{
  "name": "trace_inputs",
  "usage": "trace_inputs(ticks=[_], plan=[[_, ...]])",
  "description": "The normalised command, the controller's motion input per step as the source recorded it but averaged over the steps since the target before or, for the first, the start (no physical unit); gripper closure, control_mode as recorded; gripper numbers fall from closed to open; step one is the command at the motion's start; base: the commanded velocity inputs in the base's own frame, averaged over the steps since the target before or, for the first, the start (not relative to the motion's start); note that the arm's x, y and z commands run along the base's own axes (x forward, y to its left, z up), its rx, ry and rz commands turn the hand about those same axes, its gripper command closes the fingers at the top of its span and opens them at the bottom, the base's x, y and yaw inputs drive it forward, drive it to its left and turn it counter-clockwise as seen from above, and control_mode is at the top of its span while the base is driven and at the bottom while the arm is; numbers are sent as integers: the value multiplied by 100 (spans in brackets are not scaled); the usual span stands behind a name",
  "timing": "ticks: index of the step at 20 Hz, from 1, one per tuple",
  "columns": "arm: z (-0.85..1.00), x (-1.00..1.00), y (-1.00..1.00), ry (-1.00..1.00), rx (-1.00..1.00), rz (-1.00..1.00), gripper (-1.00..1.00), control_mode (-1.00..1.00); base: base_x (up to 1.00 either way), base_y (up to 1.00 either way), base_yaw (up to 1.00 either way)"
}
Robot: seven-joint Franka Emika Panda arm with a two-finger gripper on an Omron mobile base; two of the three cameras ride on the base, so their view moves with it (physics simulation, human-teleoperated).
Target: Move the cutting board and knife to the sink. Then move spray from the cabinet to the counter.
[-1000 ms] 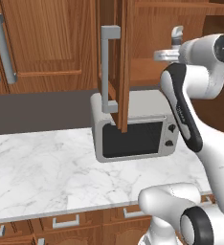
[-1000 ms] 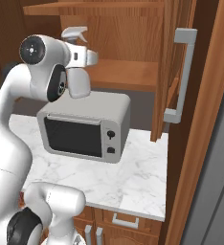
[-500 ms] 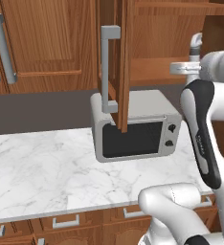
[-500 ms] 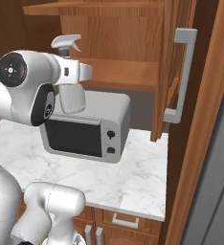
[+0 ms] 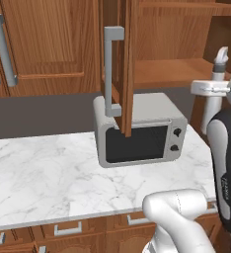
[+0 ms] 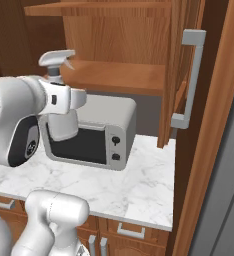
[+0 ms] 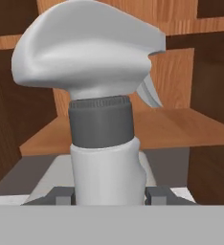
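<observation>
The pincer (image 7: 110, 195) is gripping the spray (image 7: 99, 119) by its body, holding it upright in the air just outside the open cabinet (image 6: 114, 75), in front of the microwave (image 6: 96, 132). The bottle is already off the shelf; judging by this, what is left is lowering it onto the marble bench (image 5: 48, 173) and letting go.

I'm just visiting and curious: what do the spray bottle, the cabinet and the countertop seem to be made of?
Spray: probably plastic, with a smooth matte pale body, dark collar and white trigger head. Cabinet: reddish-brown wood by its visible grain, with a grey, metal-looking bar handle. Counter: white marble, or a lookalike, judging by its grey veins and slight sheen.
</observation>
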Motion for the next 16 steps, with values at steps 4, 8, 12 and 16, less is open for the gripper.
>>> trace_inputs(ticks=[4, 8, 12, 16], plan=[[0, -59, 0, 1, 1, 0, 100, -100, 0, 0, 0], [-12, -52, 0, 1, 0, 0, 100, -100, 0, 0, 0], [-17, -18, 0, 0, 0, 0, 100, -100, 0, 0, 0], [-22, 0, -2, 0, 0, 4, 100, -100, 0, 0, 0]])
